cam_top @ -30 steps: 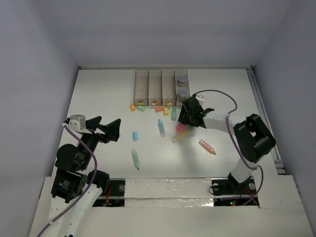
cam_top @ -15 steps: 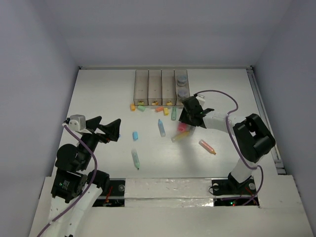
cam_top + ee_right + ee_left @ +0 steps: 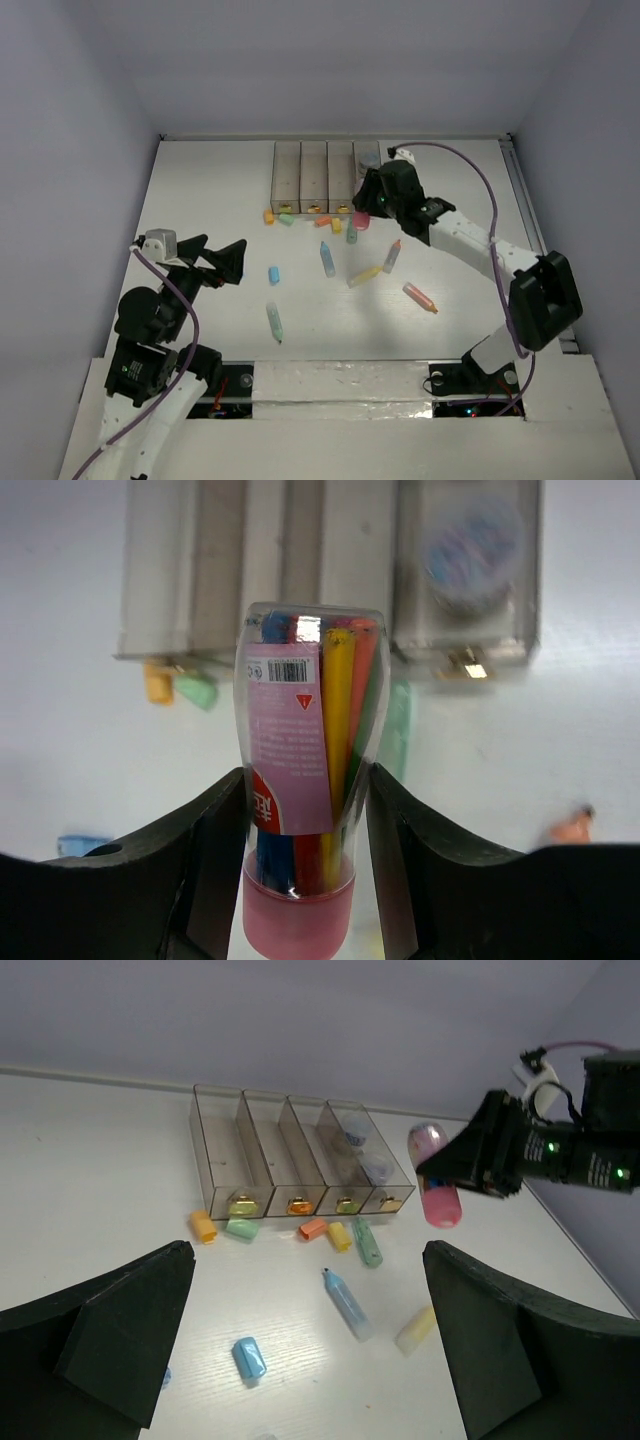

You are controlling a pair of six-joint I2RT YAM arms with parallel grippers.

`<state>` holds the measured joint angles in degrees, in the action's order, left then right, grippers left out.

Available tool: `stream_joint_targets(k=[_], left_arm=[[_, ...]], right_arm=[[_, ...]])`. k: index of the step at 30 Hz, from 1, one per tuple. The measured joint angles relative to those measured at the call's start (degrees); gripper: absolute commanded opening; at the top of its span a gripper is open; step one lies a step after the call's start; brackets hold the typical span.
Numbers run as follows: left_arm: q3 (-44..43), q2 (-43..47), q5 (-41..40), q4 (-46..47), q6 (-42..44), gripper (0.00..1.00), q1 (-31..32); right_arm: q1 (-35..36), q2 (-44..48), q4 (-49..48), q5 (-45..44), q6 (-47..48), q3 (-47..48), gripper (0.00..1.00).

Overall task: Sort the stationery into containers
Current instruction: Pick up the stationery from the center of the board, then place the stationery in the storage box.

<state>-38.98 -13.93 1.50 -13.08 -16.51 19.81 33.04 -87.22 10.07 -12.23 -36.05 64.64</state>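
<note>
Step in hand, by my reading: carry the held pack to a bin and set it in.

Bench (image 3: 200, 190) is white, with loose stock scattered mid-frame in the top view. Containers (image 3: 287, 175) sit upper centre, four bins in a row with their long axes running up-frame. The rightmost bin holds round grey-blue pieces (image 3: 470, 555). The three to its left look empty, so one of those is the likely target; which one, cannot tell.

Pack (image 3: 300, 770) is a clear tube of coloured sticks with a pink label and pink cap.

To do it well:
- Turn the pack's long axis along the bin and centre it between the walls.
- Go low before letting go, so it neither bounces nor tips out.
- The plastic looks smooth and may slip, so hold firm until it rests.
- Mind the small pieces crowding the bins' near ends, such as the orange cap (image 3: 268, 215).
- The blue marker (image 3: 327, 260) lies lower, out of the way.

Pose:
- Right arm reaches from the lower right of the top view up and leftward, elbow out at mid right.
- Right tool (image 3: 366, 208) hangs over the near end of the right-hand bins. It is clamped on the pack near its capped end, with the rounded end pointing away from the wrist.
- Left arm is folded at lower left.
- Left tool (image 3: 222, 255) is raised off the bench, fingers spread wide with nothing between them, facing the containers.
</note>
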Motion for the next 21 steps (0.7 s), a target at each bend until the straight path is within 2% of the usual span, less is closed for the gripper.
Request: stream_joint_targets(k=[7,13,21], left_arm=[[0.0,-1.99,0.04,0.0,0.0,0.99,-0.66],[0.0,-3.34,0.02,-0.02,-0.02,0.99,-2.12],[0.0,-4.57,0.5,0.02,0.0,0.99,-4.17]], right_arm=[[0.04,-15.47,-0.15,3.1,9.64,20.94,0.35],[-0.35,-28.26,0.76,1.88,14.25,34.16,0.35],[-2.91,-37.18,2.47,0.79,15.76,41.66,0.36]])
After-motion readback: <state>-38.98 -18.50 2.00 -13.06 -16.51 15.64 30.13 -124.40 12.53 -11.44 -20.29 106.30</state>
